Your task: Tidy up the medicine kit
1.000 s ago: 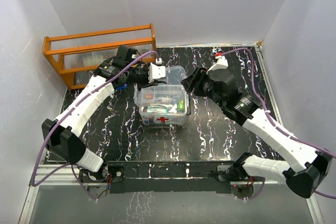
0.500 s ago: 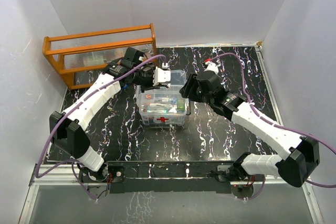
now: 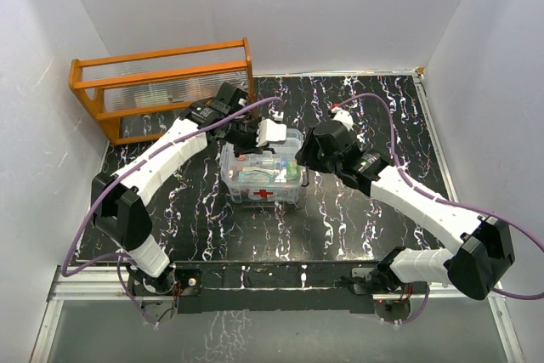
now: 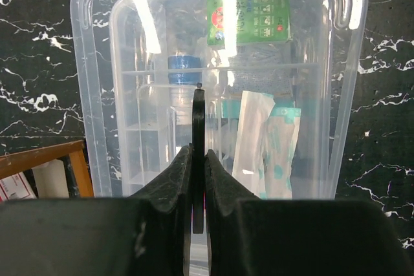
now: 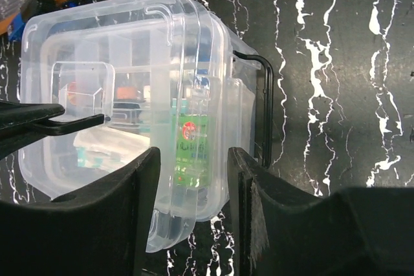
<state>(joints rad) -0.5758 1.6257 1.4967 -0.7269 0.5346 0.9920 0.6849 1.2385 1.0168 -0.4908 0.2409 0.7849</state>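
The left claw [image 4: 198,159] pinches the dark handle [image 4: 198,111], holding the lid [image 4: 94,75] over the kit [image 3: 263,186] at mid-tabletop [image 3: 357,210]. The right claw [image 5: 194,158] stands half-wide at the kit's right end. The lid looks offset, so releasing now could leave it crooked. A nudge might slide the kit on the glossy black marbled surface. White walls enclose the scene, with an orange rack [image 3: 161,74] back left.

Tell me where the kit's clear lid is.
Top view: the lid is over the medicine kit box at mid-table, its dark handle pinched in the left hand, with the right hand at its right edge.
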